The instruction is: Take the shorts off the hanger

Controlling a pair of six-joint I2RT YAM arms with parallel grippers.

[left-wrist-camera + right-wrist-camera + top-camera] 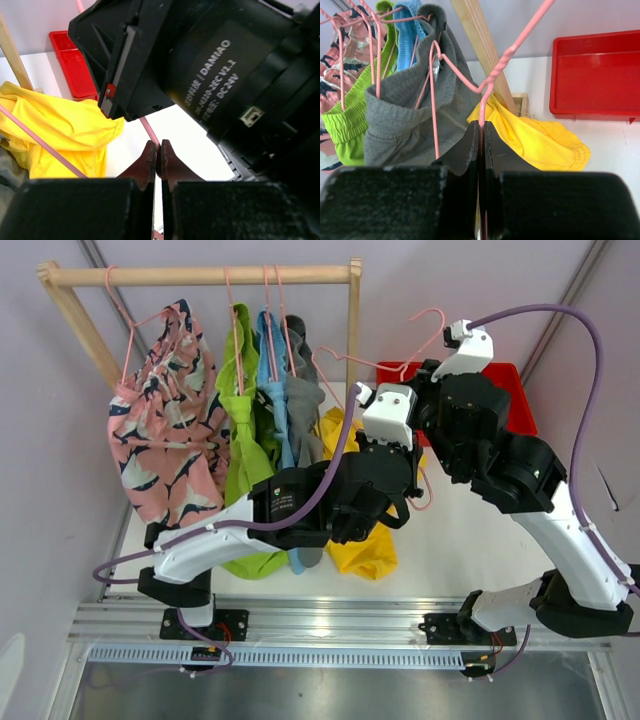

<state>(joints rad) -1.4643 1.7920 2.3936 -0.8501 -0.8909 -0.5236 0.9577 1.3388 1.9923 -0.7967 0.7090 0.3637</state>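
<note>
Wooden rack (200, 275) with four pairs hung, a fifth lying loose.
Pink patterned shorts (165, 440), lime green shorts (245, 440), light blue shorts (272, 400) and grey shorts (405, 115) hang left of the right gripper (481, 135); yellow shorts (540, 140) lie heaped just beyond its jaws, which pinch a pink wire hanger (495, 75). The left gripper (157, 150) has its jaws pressed together.

A wooden rack (200, 276) stands on the white table (450, 560). A red tray (595, 75) lies just right of the rack's right post, by the lilac wall (450, 270). A metal rail (330, 620) runs along the table edge in front of the rack.
</note>
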